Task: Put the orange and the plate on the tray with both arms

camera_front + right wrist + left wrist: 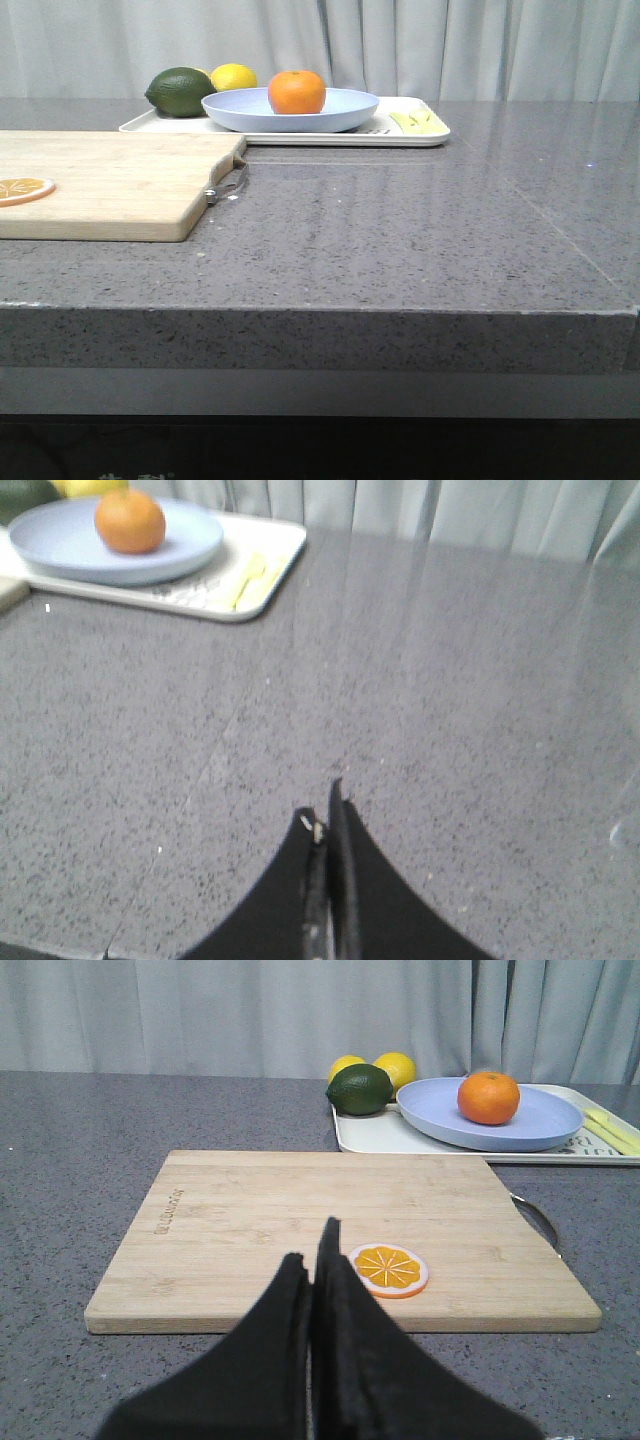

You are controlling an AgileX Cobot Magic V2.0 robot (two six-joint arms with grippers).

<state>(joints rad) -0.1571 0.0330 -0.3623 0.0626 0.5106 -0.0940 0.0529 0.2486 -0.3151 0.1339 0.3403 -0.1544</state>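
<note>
Distance was what counted in the front view: the orange sat in the plate, the plate rested on the tray at the far edge of the table, and no arm or gripper showed in that picture at all. A dark green avocado and a lemon shared the tray's left end, and the cutting board with an orange slice lay nearer, on the left. Judged from this layout, both placements looked already made, with nothing left to carry. In the left wrist view, the left gripper had its fingers pressed together, empty, and hung well above the table, short of the near edge of the cutting board; plate and orange lay well beyond the board and off toward the robot's right, so this arm pointed forward across the board, not at the tray. In the right wrist view, the right gripper was likewise closed on nothing, high over bare table, with the tray, plate and orange far ahead and toward the robot's left. Neither arm looked clearly nearer; each stood well apart from the tray with its wrist roughly level and fingers aimed forward. A round plate and round fruit gave no long axis to line up with.
</note>
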